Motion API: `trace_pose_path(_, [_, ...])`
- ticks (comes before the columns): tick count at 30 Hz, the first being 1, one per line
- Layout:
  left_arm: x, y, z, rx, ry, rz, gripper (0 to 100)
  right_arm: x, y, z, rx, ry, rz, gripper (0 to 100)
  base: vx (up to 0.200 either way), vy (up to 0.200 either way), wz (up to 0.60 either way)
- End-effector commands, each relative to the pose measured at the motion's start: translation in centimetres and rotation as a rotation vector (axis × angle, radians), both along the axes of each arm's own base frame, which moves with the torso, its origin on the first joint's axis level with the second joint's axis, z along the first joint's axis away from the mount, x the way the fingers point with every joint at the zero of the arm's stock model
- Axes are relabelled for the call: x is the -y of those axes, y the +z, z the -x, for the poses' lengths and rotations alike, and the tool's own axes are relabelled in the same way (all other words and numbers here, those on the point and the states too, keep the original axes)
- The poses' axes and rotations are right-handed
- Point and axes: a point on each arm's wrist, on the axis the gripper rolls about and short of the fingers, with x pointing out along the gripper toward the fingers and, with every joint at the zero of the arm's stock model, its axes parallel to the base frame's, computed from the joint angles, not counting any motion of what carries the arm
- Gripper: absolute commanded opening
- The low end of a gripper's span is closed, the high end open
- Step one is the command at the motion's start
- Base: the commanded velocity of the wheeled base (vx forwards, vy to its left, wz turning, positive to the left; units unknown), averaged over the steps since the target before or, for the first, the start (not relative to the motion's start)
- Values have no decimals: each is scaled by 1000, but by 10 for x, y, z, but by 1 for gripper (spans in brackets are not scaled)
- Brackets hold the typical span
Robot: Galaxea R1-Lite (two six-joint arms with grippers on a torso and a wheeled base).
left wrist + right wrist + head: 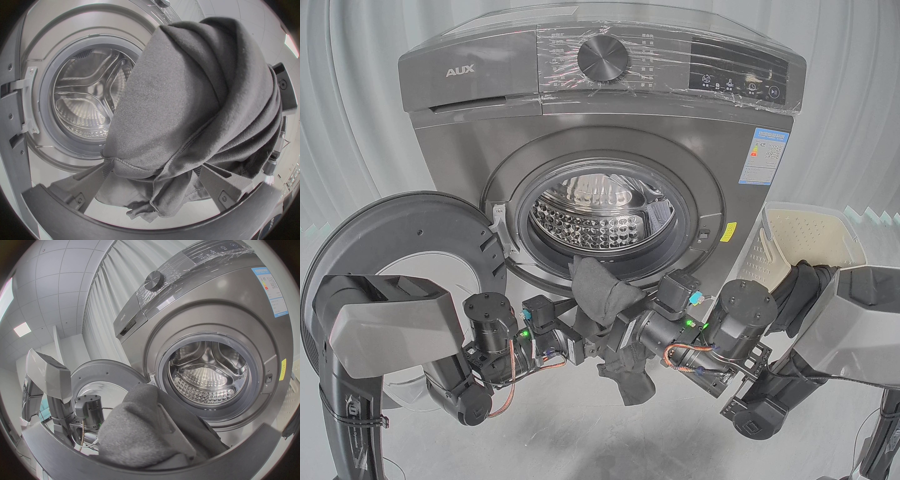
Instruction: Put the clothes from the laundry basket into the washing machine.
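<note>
The dark grey garment point(603, 290) is soft, light and limp. It hangs in folds just below the mouth of the drum point(594, 212) of the open washing machine point(600, 150), and is best gripped at a bunched fold, since a loose hem would likely slip or snag. The right pincer point(170, 430) appears clamped on the upper bunch, while the left pincer point(153, 187) has its fingers apart with the lower cloth between them. No clothing is seen inside the drum; the laundry basket point(812, 237), beside the machine, has more dark clothes point(800, 294) draped over its rim.
</note>
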Motion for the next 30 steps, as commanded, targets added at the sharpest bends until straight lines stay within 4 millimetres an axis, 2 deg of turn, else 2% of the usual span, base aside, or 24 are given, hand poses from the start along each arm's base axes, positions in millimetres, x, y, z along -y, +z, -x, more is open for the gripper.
trace_pose_path(1, [6, -5, -5, 3, -5, 1, 100, -3, -1, 4, -4, 13, 1, 0, 0, 0, 0])
trace_pose_path(8, [11, -15, -16, 14, -2, 4, 100, -4, -2, 5, -9, 15, 0, 0, 0, 0, 0])
trace_pose_path(13, [13, -13, -24, 37, 6, 16, 100, -4, -2, 5, -10, 15, 1, 0, 0, 0, 0])
trace_pose_path(14, [14, -11, -26, 49, 7, 23, 0, -3, -2, 5, -11, 15, 2, 0, 0, 0, 0])
trace_pose_path(25, [16, -7, -24, 56, -2, 24, 0, -2, -4, 4, -18, 11, 4, 0, 0, 0, 0])
trace_pose_path(30, [11, 2, -13, 56, -5, 19, 0, 5, -2, -7, -17, -34, -8, 0, 0, 0, 0])
